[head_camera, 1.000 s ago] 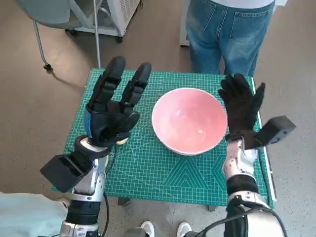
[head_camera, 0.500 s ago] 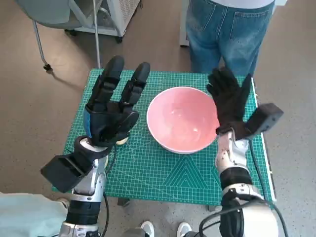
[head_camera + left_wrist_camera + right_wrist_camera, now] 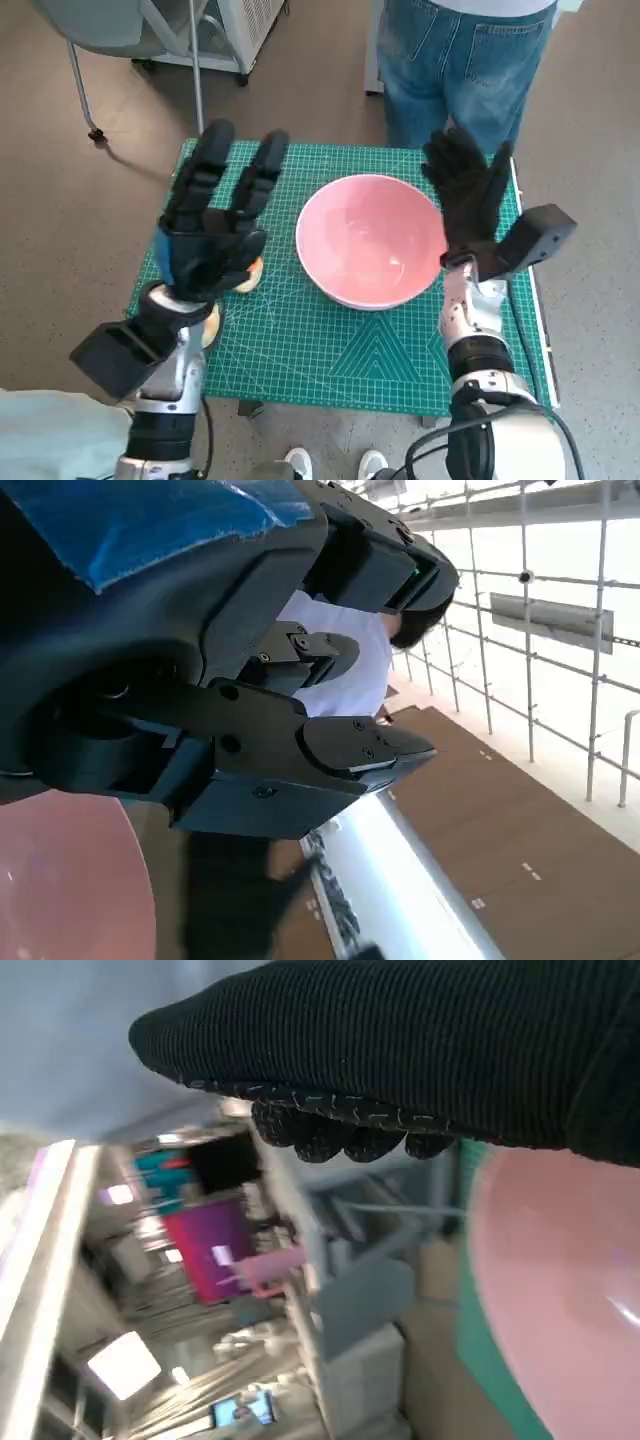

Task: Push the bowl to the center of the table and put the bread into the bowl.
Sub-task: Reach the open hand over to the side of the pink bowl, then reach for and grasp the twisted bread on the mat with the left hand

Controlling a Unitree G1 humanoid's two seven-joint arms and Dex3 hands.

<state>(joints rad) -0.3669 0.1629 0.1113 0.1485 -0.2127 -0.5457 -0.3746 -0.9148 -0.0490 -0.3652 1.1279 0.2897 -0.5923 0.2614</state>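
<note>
A pink bowl stands on the green cutting mat, a little right of the middle. My right hand, gloved and with fingers spread, stands upright against the bowl's right rim; the right wrist view shows the bowl just beside the glove. My left hand is raised over the mat's left part, open and holding nothing. A bit of the pale bread peeks out from under it. The left wrist view shows the left hand and an edge of the bowl.
A person in jeans stands at the table's far edge. A chair and a white wheeled unit stand at the back left. A small pale round thing lies under my left wrist.
My right hand moved left and pushed the bowl a little toward the middle, then held. My left hand shifted slightly left and toward me, baring more of the bread.
</note>
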